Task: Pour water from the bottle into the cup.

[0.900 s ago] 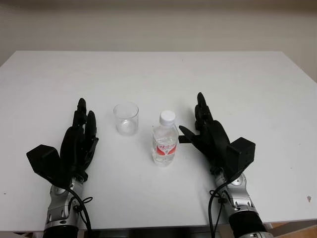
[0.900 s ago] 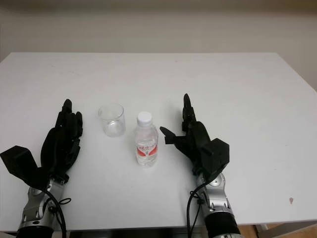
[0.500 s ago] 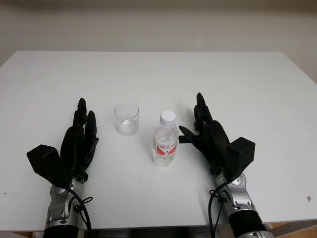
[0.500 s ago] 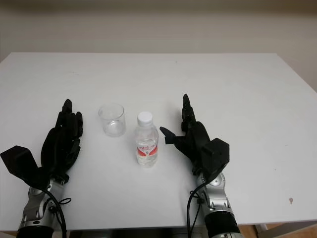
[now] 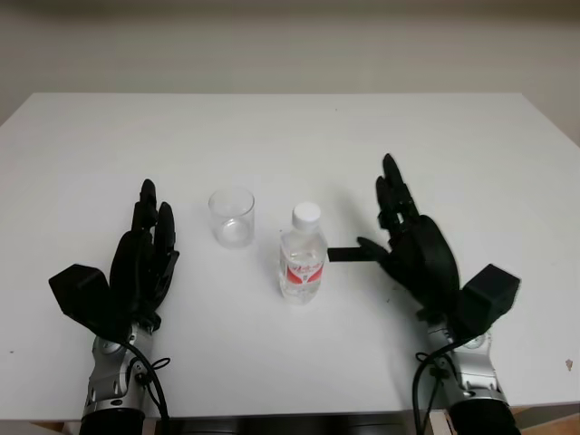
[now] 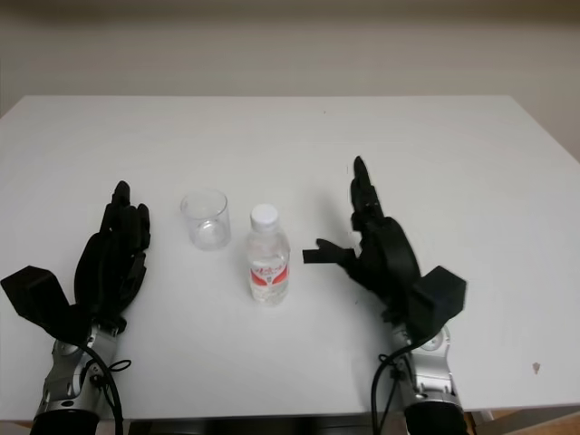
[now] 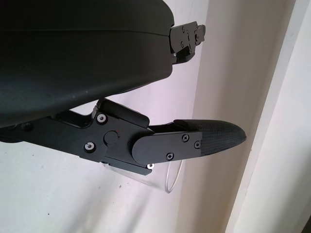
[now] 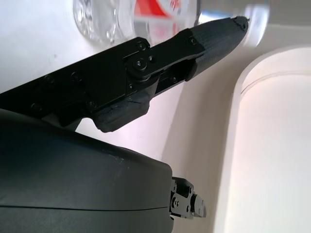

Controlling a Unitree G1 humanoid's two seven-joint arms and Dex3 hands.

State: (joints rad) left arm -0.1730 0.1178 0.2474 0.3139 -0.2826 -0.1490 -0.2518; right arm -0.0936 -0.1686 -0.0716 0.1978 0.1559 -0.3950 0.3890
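bottle point(image 5: 303, 264): upright, capped, on table point(image 5: 290, 136)
cup point(image 5: 231, 217): just left of bottle
right hand point(image 5: 412, 249): beside bottle, fingers extended, holding nothing
left hand point(image 5: 142, 261): left of cup, fingers extended, holding nothing

Cup point(image 5: 231, 217) left of bottle point(image 5: 303, 254)

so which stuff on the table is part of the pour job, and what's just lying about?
Job:
bottle, capped, upright
cup, upright, left of the bottle
right hand, open, beside the bottle, not touching it
left hand, open, near the cup

Lying about:
a flat black strip, between the bottle and the right hand
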